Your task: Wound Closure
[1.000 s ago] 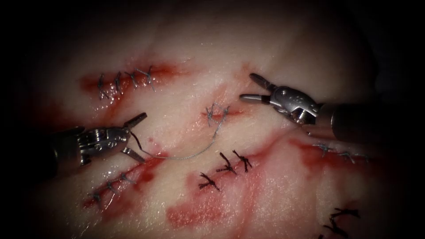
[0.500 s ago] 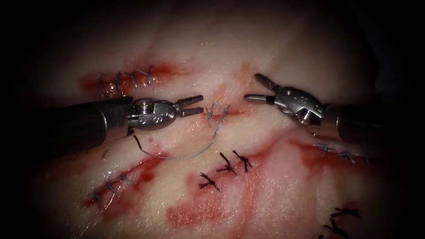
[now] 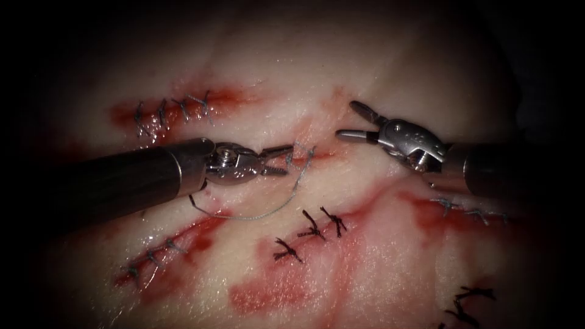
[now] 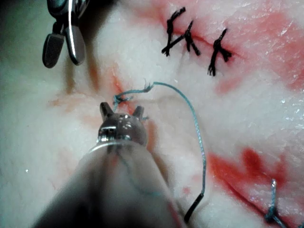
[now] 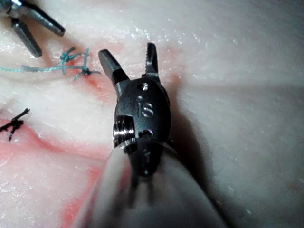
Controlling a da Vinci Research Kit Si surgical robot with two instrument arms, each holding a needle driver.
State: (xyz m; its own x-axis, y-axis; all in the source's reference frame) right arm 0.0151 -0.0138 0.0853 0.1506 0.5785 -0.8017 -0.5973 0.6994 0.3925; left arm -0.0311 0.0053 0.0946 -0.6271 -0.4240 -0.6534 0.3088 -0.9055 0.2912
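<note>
The tissue has a short cut at the middle, closed by a blue-grey stitch. From that stitch the thread curves down and left to a dark needle, which lies loose on the tissue left of the cut, held by neither tool. My left tool has its jaws open right at the stitch's left side, holding nothing. In the left wrist view the left tool sits just short of the knot. My right tool hovers open and empty to the right of the cut; the right wrist view shows the right tool open.
Other stitched cuts surround the spot: blue-grey stitches at upper left, lower left and right, black stitches below the middle and at lower right. Red fluid stains the lower tissue.
The left tool left the needle at lower left and swung up and right to the stitch, then dipped closer to the knot. The needle stays on the tissue. The right tool hardly moved.
</note>
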